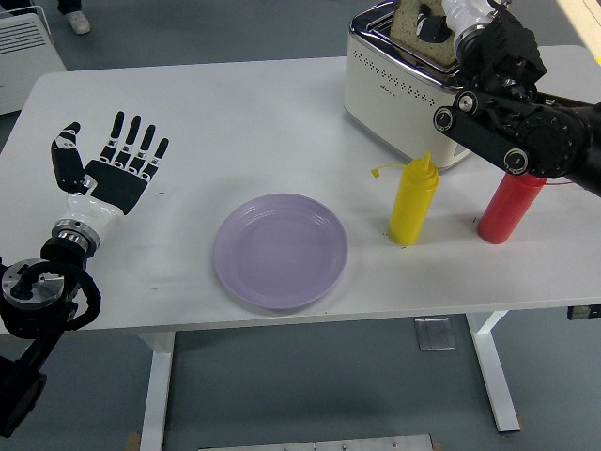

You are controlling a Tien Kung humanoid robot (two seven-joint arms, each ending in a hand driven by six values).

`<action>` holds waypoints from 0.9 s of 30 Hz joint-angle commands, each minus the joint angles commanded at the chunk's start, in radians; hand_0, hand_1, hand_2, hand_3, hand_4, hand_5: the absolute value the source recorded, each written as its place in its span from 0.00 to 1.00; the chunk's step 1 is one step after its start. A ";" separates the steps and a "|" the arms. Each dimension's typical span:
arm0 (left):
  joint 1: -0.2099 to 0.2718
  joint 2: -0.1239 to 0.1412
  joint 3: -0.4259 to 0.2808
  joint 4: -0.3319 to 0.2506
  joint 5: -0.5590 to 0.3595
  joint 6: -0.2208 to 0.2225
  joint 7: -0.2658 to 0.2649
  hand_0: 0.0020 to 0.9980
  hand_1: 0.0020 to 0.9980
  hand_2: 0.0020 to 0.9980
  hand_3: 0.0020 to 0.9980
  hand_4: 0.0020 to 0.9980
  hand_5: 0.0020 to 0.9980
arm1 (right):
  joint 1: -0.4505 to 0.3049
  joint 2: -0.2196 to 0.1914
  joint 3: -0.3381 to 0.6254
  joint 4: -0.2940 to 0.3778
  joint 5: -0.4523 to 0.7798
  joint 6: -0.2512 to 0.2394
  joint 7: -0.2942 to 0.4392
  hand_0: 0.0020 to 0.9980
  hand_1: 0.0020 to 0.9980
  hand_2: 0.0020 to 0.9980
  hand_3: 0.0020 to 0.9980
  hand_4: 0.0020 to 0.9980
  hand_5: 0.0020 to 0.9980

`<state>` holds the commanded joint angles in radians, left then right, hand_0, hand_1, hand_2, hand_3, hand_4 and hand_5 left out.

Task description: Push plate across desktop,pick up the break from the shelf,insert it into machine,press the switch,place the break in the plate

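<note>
Now, right hand (439,19): grips bread slice (413,26) in toaster (394,85), one o'clock of plate (280,250).
Left hand (117,169): fingers spread, empty, nine o'clock.

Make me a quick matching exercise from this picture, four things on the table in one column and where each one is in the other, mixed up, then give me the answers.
Things:
1. purple plate
2. bread slice
3. yellow squeeze bottle
4. left hand

Places:
A. in the toaster slot, right hand on it
B. fingers spread, above the table's left side
C. near the front edge, middle
D. just left of the red squeeze bottle

Pairs: 1-C, 2-A, 3-D, 4-B
</note>
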<state>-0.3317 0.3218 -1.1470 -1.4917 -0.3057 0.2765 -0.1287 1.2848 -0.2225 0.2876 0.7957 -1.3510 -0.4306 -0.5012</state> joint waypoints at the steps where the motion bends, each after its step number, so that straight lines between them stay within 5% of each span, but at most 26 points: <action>1: 0.000 0.000 -0.001 0.000 -0.002 0.000 -0.001 0.83 0.76 0.74 0.71 0.64 1.00 | -0.003 0.001 -0.001 0.000 0.005 0.007 0.002 0.25 0.48 0.52 0.52 0.34 0.00; 2: 0.000 0.000 -0.002 -0.001 -0.003 0.000 -0.001 0.83 0.76 0.74 0.71 0.64 1.00 | -0.005 0.002 -0.002 0.000 0.009 0.012 0.003 0.29 0.52 0.58 0.54 0.33 0.00; 13: 0.000 0.000 -0.002 -0.003 -0.006 0.001 -0.003 0.83 0.76 0.74 0.71 0.64 1.00 | -0.020 0.011 0.000 0.005 0.038 0.052 0.000 0.34 0.56 0.61 0.56 0.37 0.00; 14: 0.000 -0.001 -0.002 -0.003 -0.006 0.001 -0.003 0.82 0.76 0.74 0.71 0.64 1.00 | -0.021 0.011 0.001 0.004 0.039 0.056 0.002 0.46 0.66 0.68 0.62 0.41 0.00; 19: -0.001 -0.001 -0.001 -0.002 -0.006 0.002 -0.003 0.82 0.76 0.74 0.71 0.64 1.00 | -0.024 0.012 0.002 0.000 0.035 0.081 0.015 0.46 0.66 0.68 0.62 0.41 0.00; 20: -0.001 -0.001 -0.001 -0.002 -0.006 0.002 -0.003 0.82 0.76 0.74 0.71 0.64 1.00 | -0.025 0.012 0.002 0.000 0.034 0.084 0.017 0.59 0.73 0.74 0.69 0.45 0.03; 27: -0.001 -0.002 0.000 -0.002 -0.007 0.003 -0.002 0.82 0.76 0.74 0.71 0.57 1.00 | -0.028 0.010 0.009 -0.001 0.023 0.102 0.028 0.64 0.75 0.76 0.71 0.47 0.05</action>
<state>-0.3324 0.3197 -1.1470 -1.4937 -0.3124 0.2797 -0.1312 1.2572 -0.2121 0.2968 0.7947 -1.3277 -0.3287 -0.4728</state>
